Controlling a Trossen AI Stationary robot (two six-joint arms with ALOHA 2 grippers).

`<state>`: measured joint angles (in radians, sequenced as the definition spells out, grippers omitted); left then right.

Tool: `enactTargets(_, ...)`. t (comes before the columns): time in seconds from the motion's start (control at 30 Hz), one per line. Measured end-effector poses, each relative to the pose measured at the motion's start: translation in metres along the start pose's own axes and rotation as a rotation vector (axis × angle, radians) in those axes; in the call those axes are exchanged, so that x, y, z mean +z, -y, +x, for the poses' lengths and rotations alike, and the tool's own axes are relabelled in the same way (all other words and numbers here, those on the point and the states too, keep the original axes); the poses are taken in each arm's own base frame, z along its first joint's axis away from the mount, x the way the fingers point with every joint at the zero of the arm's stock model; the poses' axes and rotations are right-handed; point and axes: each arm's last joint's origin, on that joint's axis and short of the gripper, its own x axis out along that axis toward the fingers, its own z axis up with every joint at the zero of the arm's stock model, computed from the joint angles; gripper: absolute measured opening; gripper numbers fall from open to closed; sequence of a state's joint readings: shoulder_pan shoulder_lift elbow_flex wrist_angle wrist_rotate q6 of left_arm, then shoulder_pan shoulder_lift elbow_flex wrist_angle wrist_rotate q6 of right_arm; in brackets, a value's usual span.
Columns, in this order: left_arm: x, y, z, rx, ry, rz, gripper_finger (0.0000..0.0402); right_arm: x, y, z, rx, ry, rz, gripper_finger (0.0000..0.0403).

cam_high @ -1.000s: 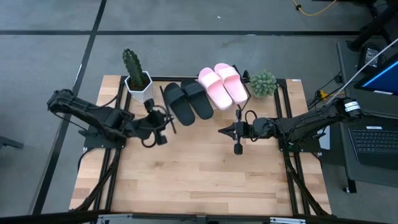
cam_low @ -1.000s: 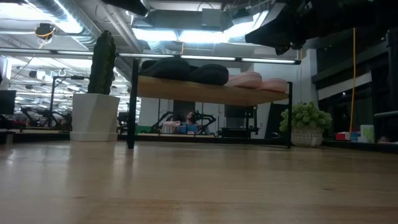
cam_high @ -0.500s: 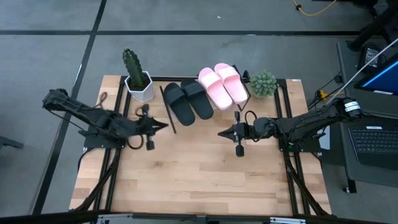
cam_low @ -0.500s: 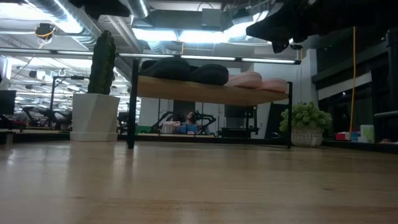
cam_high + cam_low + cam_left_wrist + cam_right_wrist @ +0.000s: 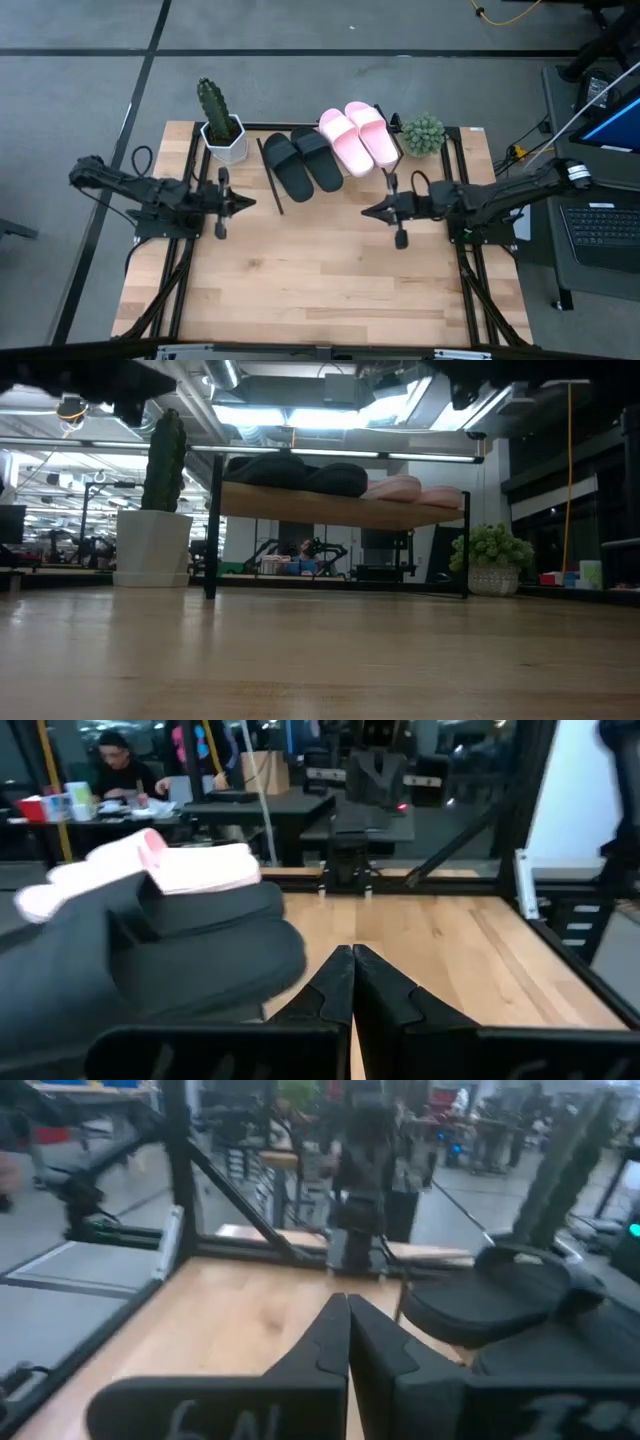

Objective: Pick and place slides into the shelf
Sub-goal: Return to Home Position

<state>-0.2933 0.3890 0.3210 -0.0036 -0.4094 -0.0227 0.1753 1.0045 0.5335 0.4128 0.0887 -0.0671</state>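
Observation:
All the slides lie soles-down, side by side, on the shelf [image 5: 340,508] at the table's far edge. The two black ones [image 5: 303,163] are on the left and the two pale pink ones [image 5: 358,135] on the right. My left gripper [image 5: 252,203] is shut and hovers level, left of and nearer than the black pair, touching nothing. My right gripper [image 5: 364,211] is shut too and hovers level, nearer than the pink pair. The left wrist view shows a black slide [image 5: 150,960] with a pink one [image 5: 150,870] behind it.
A cactus in a white pot [image 5: 218,125] stands at the shelf's left end. A small green plant [image 5: 423,135] stands at its right end. A laptop [image 5: 600,215] sits off the table to the right. Bare wooden tabletop [image 5: 320,280] spreads on the near side.
My left gripper has drawn back from the black slides toward the table's left edge and turned level. My right gripper has shifted a little toward the right edge. The slides have stayed where they were on the shelf.

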Motion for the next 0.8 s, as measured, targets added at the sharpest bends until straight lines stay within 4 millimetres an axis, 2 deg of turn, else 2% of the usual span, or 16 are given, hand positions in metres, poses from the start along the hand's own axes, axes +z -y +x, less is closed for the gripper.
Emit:
enactTargets(0.17, -0.026, 0.000, 0.004, -0.063, 0.057, -0.014, 0.0000, 0.013, 0.002, -0.023, 0.013, 0.022, -0.006, 0.0005)
enactTargets(0.3, -0.039, -0.003, 0.007, -0.071, 0.040, -0.020, 0.0000, 0.021, 0.005, -0.044, 0.012, 0.040, 0.014, 0.0005)
enactTargets(0.5, -0.042, -0.010, 0.009, -0.104, 0.030, -0.020, 0.0000, 0.025, 0.008, -0.075, 0.013, 0.028, 0.012, 0.0005)
enactTargets(0.63, -0.042, -0.014, 0.010, -0.112, 0.028, -0.020, 0.0000, 0.022, 0.010, -0.095, 0.016, -0.013, -0.048, 0.0005)
enactTargets(0.8, -0.044, -0.016, 0.013, -0.134, 0.010, -0.019, 0.0000, 0.023, 0.012, -0.120, 0.013, 0.019, -0.040, 0.0005)
